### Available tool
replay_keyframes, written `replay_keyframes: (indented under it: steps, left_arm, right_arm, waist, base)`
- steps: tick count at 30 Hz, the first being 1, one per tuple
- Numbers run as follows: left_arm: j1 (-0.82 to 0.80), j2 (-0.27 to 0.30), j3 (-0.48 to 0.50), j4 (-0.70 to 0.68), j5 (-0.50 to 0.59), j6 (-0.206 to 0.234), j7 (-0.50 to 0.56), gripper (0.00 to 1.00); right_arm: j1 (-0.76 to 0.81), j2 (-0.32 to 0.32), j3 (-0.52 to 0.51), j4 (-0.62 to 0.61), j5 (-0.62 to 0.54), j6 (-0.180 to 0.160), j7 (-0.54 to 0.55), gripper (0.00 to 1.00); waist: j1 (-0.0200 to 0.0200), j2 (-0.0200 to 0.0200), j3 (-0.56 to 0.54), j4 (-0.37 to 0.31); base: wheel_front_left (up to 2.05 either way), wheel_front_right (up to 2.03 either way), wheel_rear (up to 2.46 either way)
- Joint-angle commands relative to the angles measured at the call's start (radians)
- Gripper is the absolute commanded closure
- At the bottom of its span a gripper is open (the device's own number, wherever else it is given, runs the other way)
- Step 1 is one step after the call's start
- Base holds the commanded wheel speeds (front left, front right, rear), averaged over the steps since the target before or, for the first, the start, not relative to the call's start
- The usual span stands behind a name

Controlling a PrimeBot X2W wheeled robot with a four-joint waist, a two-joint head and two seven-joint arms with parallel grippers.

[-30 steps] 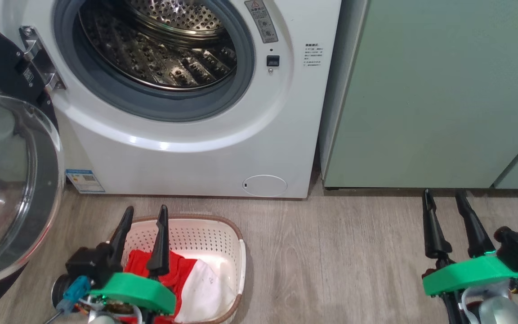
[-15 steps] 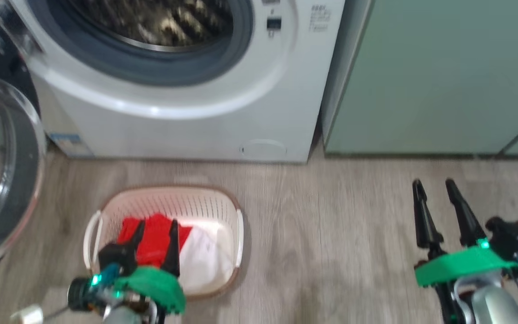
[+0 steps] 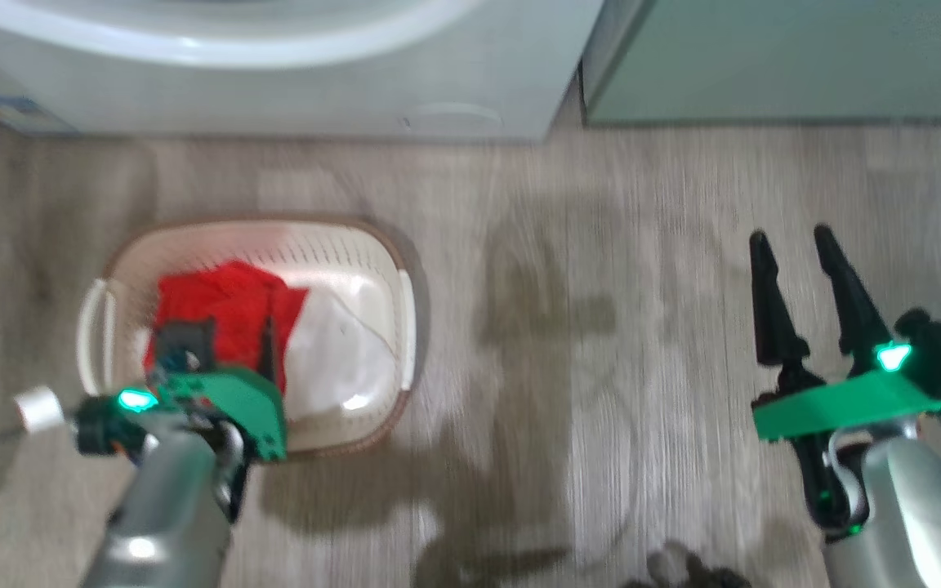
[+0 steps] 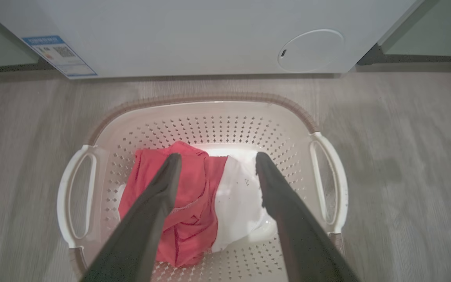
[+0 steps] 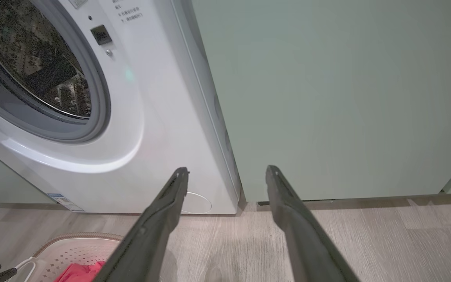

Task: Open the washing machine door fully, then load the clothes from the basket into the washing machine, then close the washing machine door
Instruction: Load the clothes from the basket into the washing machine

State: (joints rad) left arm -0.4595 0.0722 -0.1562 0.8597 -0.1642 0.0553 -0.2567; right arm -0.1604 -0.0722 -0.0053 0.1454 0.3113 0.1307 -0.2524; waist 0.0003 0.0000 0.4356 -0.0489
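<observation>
Two garments, the clothes (image 4: 186, 196), lie in the basket (image 4: 210, 98) by the washing machine (image 4: 170, 31). Loading seems in hand: the left gripper (image 4: 217, 156), apart like the right gripper (image 3: 791, 237), must descend and close on them.

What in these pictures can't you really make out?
- Head view: the washing machine is cut off by the top edge, and motion blurs everything.
- Left wrist view: the clothes and the left claw hide the basket floor; whether the claw touches fabric is unclear.
- The blue sticker there: print too small.
- Right wrist view: the basket is cut off by the bottom edge.
</observation>
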Motion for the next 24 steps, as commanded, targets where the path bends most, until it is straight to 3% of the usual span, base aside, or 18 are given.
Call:
replay_keyframes:
  steps: [1, 12, 24]
  left_arm:
    - [-0.030, 0.034, 0.042, 0.004, 0.004, 0.004, -0.005, 0.00]
    - [-0.298, 0.136, 0.025, 0.349, 0.043, 0.008, 0.017, 0.00]
    - [-0.398, 0.265, -0.025, 0.422, 0.085, 0.029, 0.163, 0.00]
  right_arm:
    - [-0.023, -0.018, 0.023, -0.037, 0.010, 0.000, -0.009, 0.00]
    - [-0.084, -0.009, 0.055, -0.061, 0.036, 0.000, -0.009, 0.00]
    - [-0.127, 0.017, 0.078, -0.066, 0.081, 0.000, -0.009, 0.00]
  waist:
    - [-0.0003, 0.0000, 0.099, -0.040]
    - [-0.0003, 0.0000, 0.335, -0.138]
    - [-0.0003, 0.0000, 0.483, -0.233]
  base:
    - [0.00, 0.00, 0.00]
    - [0.00, 0.00, 0.00]
    - [0.00, 0.00, 0.00]
